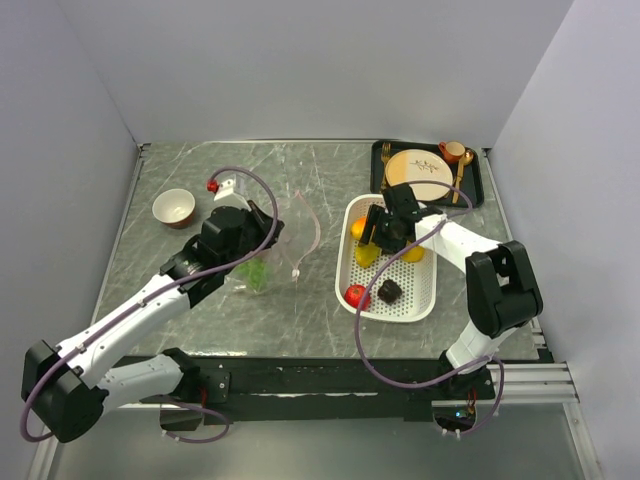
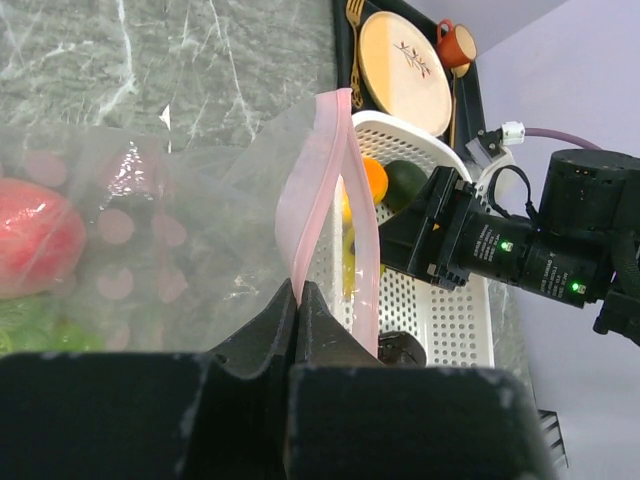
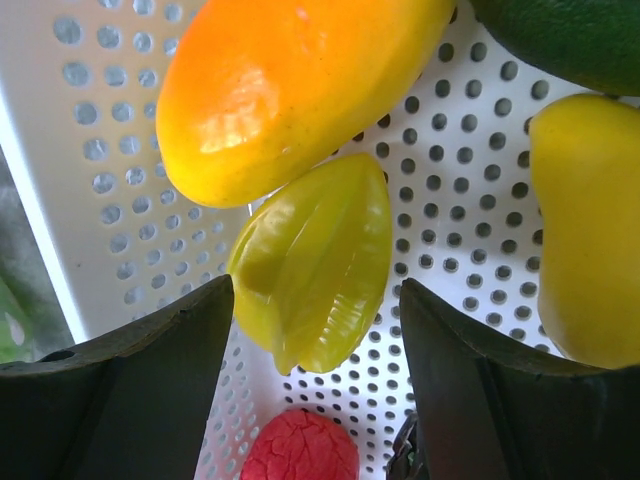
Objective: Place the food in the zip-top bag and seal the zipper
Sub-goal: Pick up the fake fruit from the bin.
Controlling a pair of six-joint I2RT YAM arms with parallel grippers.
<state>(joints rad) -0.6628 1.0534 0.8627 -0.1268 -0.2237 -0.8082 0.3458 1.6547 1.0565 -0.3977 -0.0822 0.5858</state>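
My left gripper (image 2: 298, 290) is shut on the pale pink zipper (image 2: 320, 180) of the clear zip-top bag (image 2: 150, 220), holding its mouth up and open. A pink peach (image 2: 35, 235) and green grapes (image 2: 40, 335) lie inside the bag (image 1: 290, 240). My right gripper (image 3: 315, 290) is open low in the white basket, its jaws on either side of a yellow-green star fruit (image 3: 315, 260) without touching it. Around it lie the orange mango (image 3: 290, 85), dark green avocado (image 3: 570, 40), yellow lemon (image 3: 590, 230) and red tomato (image 3: 300, 448). A small dark piece (image 1: 389, 291) sits beside the tomato.
The white perforated basket (image 1: 425, 300) stands right of centre. Behind it is a black tray (image 1: 478, 190) with a cream plate (image 1: 420, 172), an orange cup (image 1: 452, 151), a fork and a spoon. A small bowl (image 1: 174, 208) stands at the far left.
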